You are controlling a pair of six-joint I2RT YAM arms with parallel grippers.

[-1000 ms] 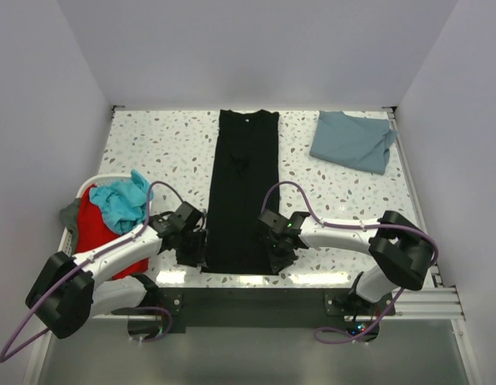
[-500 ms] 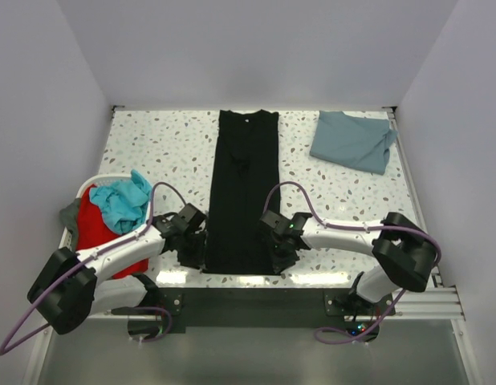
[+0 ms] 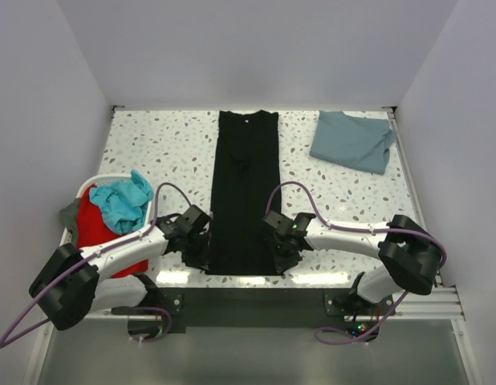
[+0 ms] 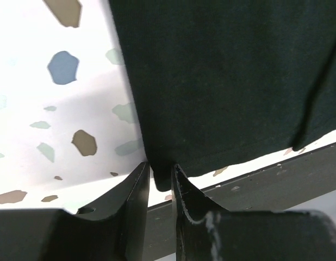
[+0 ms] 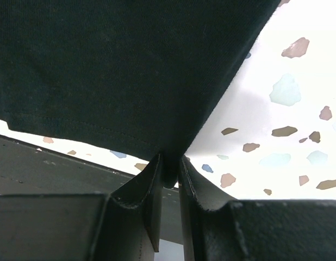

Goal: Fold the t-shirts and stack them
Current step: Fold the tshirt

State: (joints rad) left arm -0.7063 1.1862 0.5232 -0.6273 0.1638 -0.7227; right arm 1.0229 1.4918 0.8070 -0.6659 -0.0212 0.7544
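Note:
The black t-shirt (image 3: 245,188) lies as a long narrow folded strip down the middle of the table, neck at the far edge. My left gripper (image 3: 201,255) is shut on its near left hem corner; the left wrist view shows the black cloth (image 4: 222,81) pinched between the fingers (image 4: 136,196). My right gripper (image 3: 278,257) is shut on the near right hem corner; the right wrist view shows the cloth (image 5: 130,70) held between its fingers (image 5: 153,185). The slate-blue t-shirt (image 3: 354,141) lies folded at the far right of the table.
A white laundry basket (image 3: 81,192) stands at the left with red (image 3: 95,228) and teal (image 3: 124,200) clothes in it. The table's near edge and a dark rail (image 3: 248,298) lie just below the grippers. Walls close in on three sides.
Both grippers have shifted slightly to the right with the hem corners of the black t-shirt; the shirt's near edge has moved little.

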